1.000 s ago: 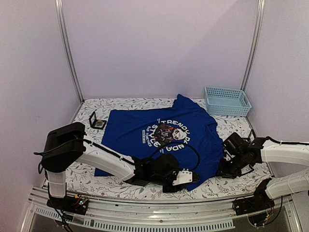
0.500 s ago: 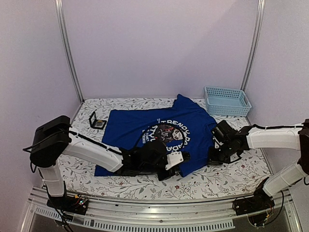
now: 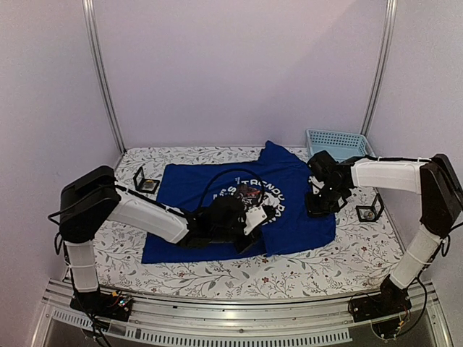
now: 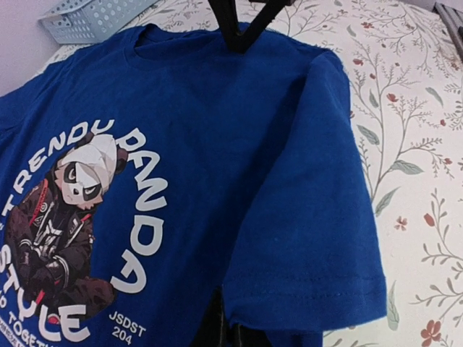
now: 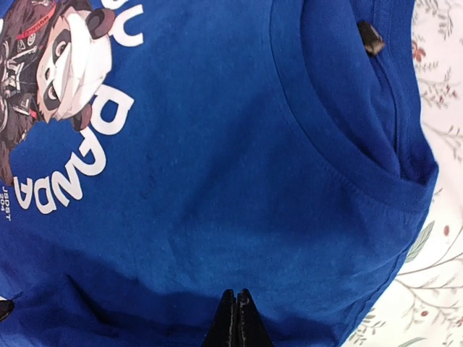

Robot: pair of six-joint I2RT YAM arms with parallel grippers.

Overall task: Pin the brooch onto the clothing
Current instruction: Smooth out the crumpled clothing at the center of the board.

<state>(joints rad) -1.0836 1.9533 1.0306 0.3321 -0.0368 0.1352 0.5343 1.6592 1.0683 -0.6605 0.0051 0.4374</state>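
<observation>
Hauling the T-shirt back from the near edge of the table with left gripper newly clamped on its sleeve, right gripper near its collar; straightening, not pinning yet

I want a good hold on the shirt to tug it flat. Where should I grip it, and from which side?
Probably the collar band of the shirt: it's a thick stitched rim around an open neck hole that a finger can slip into. Come from the robot's right, the way the neck faces. The right gripper is shut on the fabric near it.
</observation>
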